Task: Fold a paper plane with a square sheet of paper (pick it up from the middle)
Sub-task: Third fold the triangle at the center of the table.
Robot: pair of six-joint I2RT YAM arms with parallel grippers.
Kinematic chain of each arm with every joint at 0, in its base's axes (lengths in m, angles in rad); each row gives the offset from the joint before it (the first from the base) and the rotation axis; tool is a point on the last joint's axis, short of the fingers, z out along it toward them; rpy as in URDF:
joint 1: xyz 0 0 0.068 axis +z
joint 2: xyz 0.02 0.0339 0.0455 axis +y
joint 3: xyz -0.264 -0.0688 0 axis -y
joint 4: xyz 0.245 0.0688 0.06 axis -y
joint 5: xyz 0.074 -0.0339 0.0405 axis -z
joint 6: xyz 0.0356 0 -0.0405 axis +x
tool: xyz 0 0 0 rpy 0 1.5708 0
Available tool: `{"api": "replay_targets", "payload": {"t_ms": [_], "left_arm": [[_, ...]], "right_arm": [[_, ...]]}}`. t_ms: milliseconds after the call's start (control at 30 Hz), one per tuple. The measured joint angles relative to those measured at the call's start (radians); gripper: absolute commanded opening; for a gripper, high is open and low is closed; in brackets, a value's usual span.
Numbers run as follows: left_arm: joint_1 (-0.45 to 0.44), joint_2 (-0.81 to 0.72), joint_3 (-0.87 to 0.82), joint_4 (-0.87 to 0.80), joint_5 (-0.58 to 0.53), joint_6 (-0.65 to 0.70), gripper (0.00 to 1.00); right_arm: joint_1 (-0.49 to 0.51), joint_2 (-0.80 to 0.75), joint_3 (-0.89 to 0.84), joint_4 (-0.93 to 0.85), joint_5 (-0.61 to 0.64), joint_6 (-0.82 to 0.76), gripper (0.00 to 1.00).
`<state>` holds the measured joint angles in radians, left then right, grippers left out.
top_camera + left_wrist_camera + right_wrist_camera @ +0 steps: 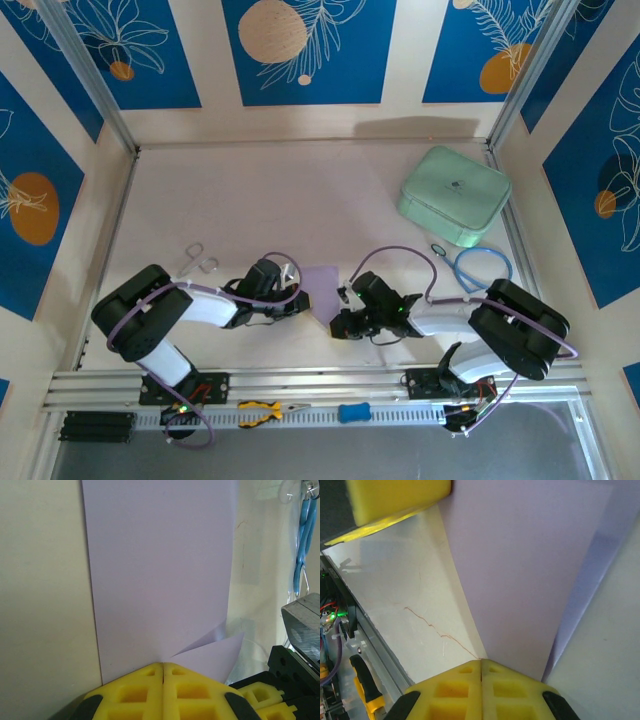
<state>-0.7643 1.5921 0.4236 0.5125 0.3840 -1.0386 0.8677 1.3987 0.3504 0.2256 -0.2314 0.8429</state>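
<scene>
square sheet of paper — matt, smooth | table — matt, hairline-cracked

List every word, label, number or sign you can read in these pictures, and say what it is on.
None can be read.
The case has a small dark mark on its lid, too small to read.
The paper is blank.
</scene>
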Motion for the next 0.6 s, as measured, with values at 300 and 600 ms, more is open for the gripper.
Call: {"api": "replay_targets", "payload": {"t_ms": [300, 600], "left_arm": [[0.001, -0.018, 0.042, -0.111, -0.026, 0.049, 0.0], [0.042, -0.041, 0.087, -0.252, -0.045, 0.119, 0.0]], "right_arm": [[-0.012, 0.019, 0.0, 0.02, -0.032, 0.008, 0.04], [-0.019, 0.019, 0.0, 0.021, -0.033, 0.006, 0.04]]}}
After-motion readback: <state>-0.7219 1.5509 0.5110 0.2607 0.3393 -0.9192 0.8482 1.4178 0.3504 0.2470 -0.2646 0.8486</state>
